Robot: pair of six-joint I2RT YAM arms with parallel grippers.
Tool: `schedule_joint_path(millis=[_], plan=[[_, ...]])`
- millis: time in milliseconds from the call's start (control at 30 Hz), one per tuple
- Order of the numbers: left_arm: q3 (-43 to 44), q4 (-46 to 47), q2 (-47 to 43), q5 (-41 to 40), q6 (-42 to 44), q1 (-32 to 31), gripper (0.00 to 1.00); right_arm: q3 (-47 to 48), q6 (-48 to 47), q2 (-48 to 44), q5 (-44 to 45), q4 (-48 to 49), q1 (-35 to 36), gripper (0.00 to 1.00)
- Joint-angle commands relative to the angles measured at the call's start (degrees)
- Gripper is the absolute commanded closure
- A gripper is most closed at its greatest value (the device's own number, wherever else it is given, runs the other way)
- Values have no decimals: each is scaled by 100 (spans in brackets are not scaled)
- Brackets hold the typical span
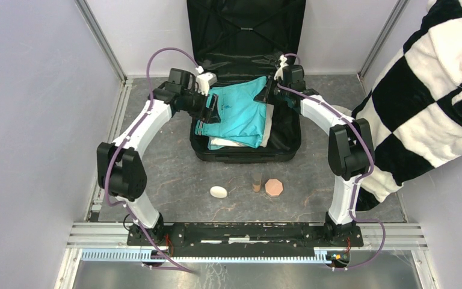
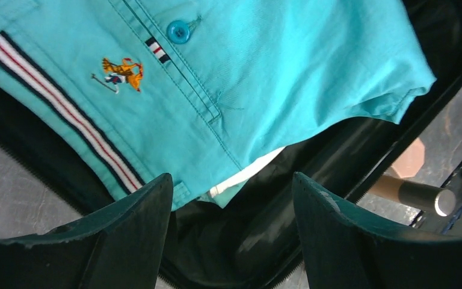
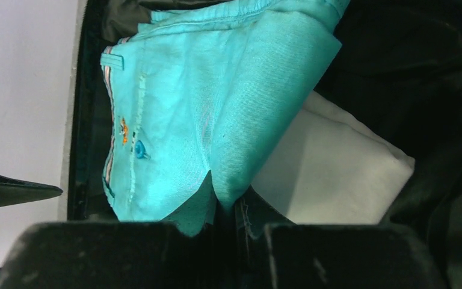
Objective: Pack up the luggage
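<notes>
Far left, a pale lilac wall (image 1: pixel 30 120) and a metal floor rail close off the grey marbled tabletop (image 1: pixel 168 174). There is a bare strip of table between that rail and the case.

My left claw (image 1: pixel 210 111) hangs over the left rim of the black hard-shell suitcase (image 1: pixel 246 155). Its two dark fingers (image 2: pixel 132 223) are spread apart with nothing between them. Just past them lies the striped waistband edge of a teal cotton garment (image 1: pixel 240 111).

The suitcase lies open in the middle of the table, toward the back. Its lid (image 1: pixel 246 30) stands upright against the rear wall. The teal garment lies flat inside, covering most of the tray from the left wall to the right. A white folded cloth (image 1: pixel 228 143) lies under it and shows at its near edge, and black lining is exposed along the right side and near corner.

In front of the case, on open table, three things sit in a row, each apart from the others: a small white oval object (image 1: pixel 218 191), a short brown cylinder (image 1: pixel 257 182) and a pink octagonal piece (image 1: pixel 274 187).

My right claw (image 1: pixel 271 90) sits at the garment's far right corner. Its fingers are pinched together on a fold of the teal cloth.

Far right, a black-and-white checkered fabric (image 1: pixel 433 90) hangs into the scene, close beside my right arm's elbow.
</notes>
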Motion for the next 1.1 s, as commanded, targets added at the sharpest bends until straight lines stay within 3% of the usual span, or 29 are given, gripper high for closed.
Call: schedule_joint_path(millis=[0, 267, 300, 400, 467, 567, 700, 833, 1067], plan=[[346, 225, 300, -432, 325, -240, 22, -198, -308, -503, 113, -68, -106, 100], [730, 300, 842, -661, 361, -645, 23, 39, -693, -242, 79, -336, -318, 97], [761, 308, 872, -664, 361, -692, 23, 101, -758, -171, 37, -408, -319, 91], [846, 389, 966, -661, 350, -796, 23, 203, -876, 39, 25, -558, -308, 55], [949, 401, 1074, -674, 352, -856, 23, 290, -942, 81, 161, -713, -315, 36], [1079, 399, 1261, -728, 347, -908, 23, 371, -986, -106, 605, -972, -319, 26], [1015, 443, 1392, -863, 413, -905, 24, -377, -797, -1142, 1600, -621, -311, 27], [882, 491, 1417, -930, 417, -904, 24, -1171, -596, -1762, 1062, -34, -63, 37], [731, 615, 1387, -1090, 345, -904, 19, -2063, -535, -1295, -180, 436, 385, 56]])
